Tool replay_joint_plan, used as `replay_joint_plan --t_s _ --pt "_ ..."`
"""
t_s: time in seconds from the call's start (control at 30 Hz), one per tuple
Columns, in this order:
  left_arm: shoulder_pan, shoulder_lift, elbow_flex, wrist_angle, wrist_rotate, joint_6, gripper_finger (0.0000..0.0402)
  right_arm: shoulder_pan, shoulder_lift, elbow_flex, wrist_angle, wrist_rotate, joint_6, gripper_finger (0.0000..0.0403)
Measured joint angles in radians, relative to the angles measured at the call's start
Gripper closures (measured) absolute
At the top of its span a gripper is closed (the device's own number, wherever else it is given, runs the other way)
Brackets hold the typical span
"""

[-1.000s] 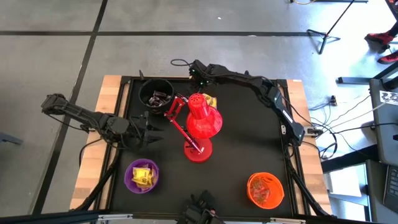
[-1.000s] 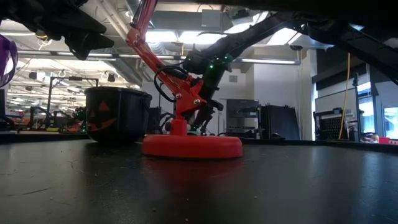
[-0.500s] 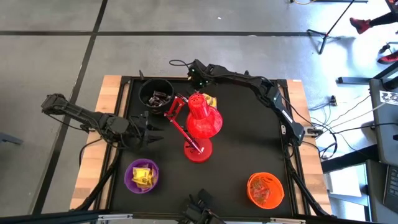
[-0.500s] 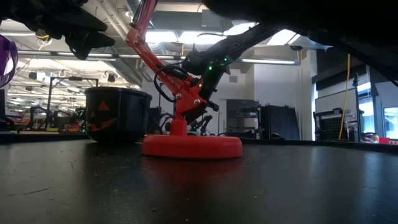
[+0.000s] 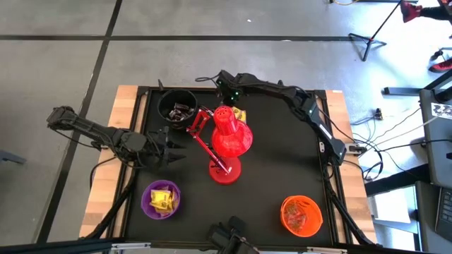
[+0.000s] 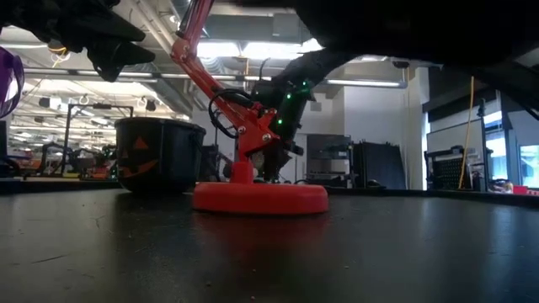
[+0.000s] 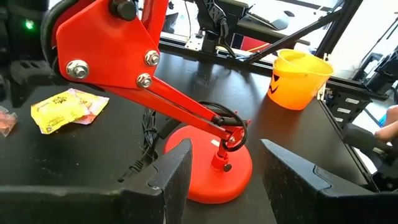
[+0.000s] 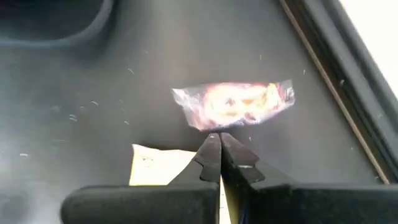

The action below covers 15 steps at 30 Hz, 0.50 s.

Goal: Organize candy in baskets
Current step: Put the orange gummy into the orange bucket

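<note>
At the far side of the table, between the black bucket [image 5: 176, 106] and the red lamp's head, my right gripper [image 5: 226, 93] points steeply down and is shut. In the right wrist view its tips [image 8: 214, 138] meet at the near edge of a clear-wrapped orange-pink candy [image 8: 233, 104] lying on the mat. A yellow candy [image 8: 158, 167] lies flat under the fingers. My left gripper [image 5: 168, 149] waits open at the left of the table, nothing between its fingers [image 7: 227, 168]. The purple bucket [image 5: 161, 199] holds yellow candy, and the orange bucket [image 5: 301, 214] stands near right. My right gripper comes from above, slanting down, and its shut fingertips [image 8: 210, 144] stand at the near edge of the clear wrapper [image 8: 208, 127]. Whether they have caught the wrapper between them I cannot tell. The candy lies on the mat.
A red desk lamp stands mid-table, its round base [image 5: 224, 171] on the mat and its jointed arm [image 7: 124, 50] and head [image 5: 231, 134] reaching toward the far side, close beside my right gripper. Another yellow candy [image 5: 238, 114] lies by the lamp head. The table's raised rim [image 8: 323, 74] runs close by.
My right gripper has shut its fingers behind the lamp, rolling a little about its own line and sinking slightly toward the mat. My left arm has kept still.
</note>
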Motion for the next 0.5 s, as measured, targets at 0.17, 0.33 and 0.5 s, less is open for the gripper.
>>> replay_joint_plan --t_s 0.17,0.33,0.5 --pt "0.0 0.0 0.0 0.01 0.0 -0.027 0.0227 -0.002 0.012 0.01 -0.004 0.01 -0.02 0.0401" --pt "0.0 0.0 0.0 0.015 0.005 -0.032 0.0227 0.009 0.011 0.01 -0.046 0.062 -0.087 0.0402" --pt "0.0 0.0 0.0 0.016 0.005 -0.051 0.0227 0.034 0.011 0.009 -0.093 0.241 -0.261 0.0402"
